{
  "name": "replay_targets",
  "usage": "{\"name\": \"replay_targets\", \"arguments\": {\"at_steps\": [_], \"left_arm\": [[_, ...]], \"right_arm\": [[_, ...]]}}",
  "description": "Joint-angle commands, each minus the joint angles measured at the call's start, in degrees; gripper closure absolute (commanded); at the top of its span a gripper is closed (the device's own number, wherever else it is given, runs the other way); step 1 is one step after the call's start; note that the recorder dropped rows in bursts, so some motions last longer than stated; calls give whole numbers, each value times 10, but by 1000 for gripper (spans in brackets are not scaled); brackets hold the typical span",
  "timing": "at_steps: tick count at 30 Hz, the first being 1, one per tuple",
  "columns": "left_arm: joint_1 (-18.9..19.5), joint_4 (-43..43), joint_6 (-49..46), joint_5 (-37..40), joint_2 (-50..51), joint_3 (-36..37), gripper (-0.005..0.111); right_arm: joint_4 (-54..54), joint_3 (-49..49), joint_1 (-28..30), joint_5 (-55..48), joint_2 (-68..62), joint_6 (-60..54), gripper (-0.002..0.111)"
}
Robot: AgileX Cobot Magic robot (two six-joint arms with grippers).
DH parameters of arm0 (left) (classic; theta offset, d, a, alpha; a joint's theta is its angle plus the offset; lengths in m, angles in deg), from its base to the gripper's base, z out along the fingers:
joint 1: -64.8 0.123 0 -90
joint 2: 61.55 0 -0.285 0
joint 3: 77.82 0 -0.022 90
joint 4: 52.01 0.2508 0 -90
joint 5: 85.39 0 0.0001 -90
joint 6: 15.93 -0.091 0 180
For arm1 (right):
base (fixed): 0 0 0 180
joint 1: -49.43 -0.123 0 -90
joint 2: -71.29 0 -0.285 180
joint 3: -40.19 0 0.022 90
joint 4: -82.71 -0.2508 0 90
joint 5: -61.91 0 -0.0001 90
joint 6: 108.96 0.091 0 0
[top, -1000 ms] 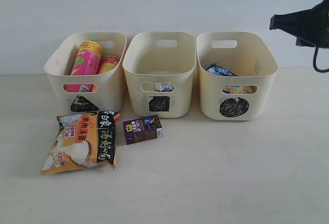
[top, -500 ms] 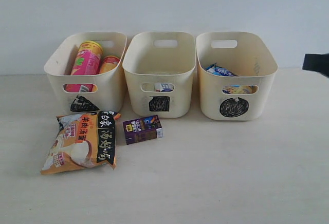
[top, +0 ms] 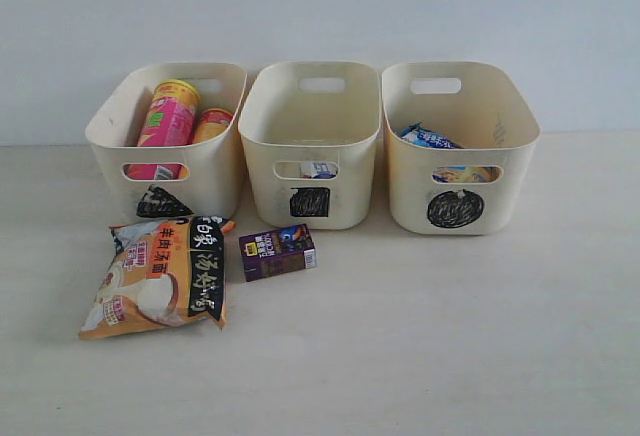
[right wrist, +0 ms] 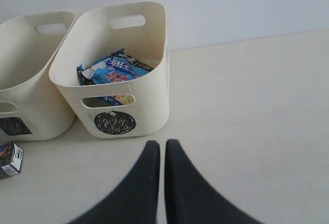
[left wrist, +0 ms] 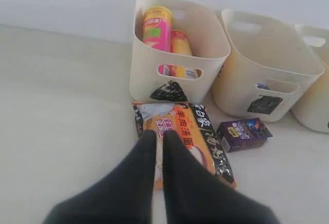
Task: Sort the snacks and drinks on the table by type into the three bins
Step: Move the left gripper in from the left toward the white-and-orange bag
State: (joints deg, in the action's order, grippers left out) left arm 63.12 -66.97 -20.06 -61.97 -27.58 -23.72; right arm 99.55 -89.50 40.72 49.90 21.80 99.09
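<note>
- Gone from the exterior view is the right claw, which showed at the right edge a moment ago; nothing else has shifted
- right claw closed and empty, above bare counter in front of the circle bin
- left claw closed and empty, tips over the orange-and-white packet
- that packet lies flat in front of the triangle bin; its long axis runs from the bin toward the counter's front edge
- purple carton lies on its side just beside the packet, in front of the square bin; long axis crosswise, right end slightly nearer the bins
- pink tube and yellow tube stand leaning in the triangle bin
- blue-and-white carton shows through the square bin's slot; blue packet lies in the circle bin
</note>
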Motion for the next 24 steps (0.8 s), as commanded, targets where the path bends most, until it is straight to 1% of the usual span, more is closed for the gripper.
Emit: {"name": "replay_targets", "arguments": {"at_steps": [1, 10, 16, 19, 24], "left_arm": [[-3, -1, -8, 33, 65, -46, 102], [-2, -41, -9, 151, 215, -166, 102], [3, -121, -78, 223, 342, -240, 102], [24, -190, -139, 252, 410, -265, 102], [97, -341, -240, 317, 501, -290, 102]], "right_arm": [[-2, 24, 2, -5, 19, 0, 108], [-16, 24, 0, -13, 19, -1, 108], [-16, 24, -5, -12, 19, -1, 108], [-14, 24, -30, -10, 19, -7, 108], [-14, 24, -69, -4, 19, -22, 108]]}}
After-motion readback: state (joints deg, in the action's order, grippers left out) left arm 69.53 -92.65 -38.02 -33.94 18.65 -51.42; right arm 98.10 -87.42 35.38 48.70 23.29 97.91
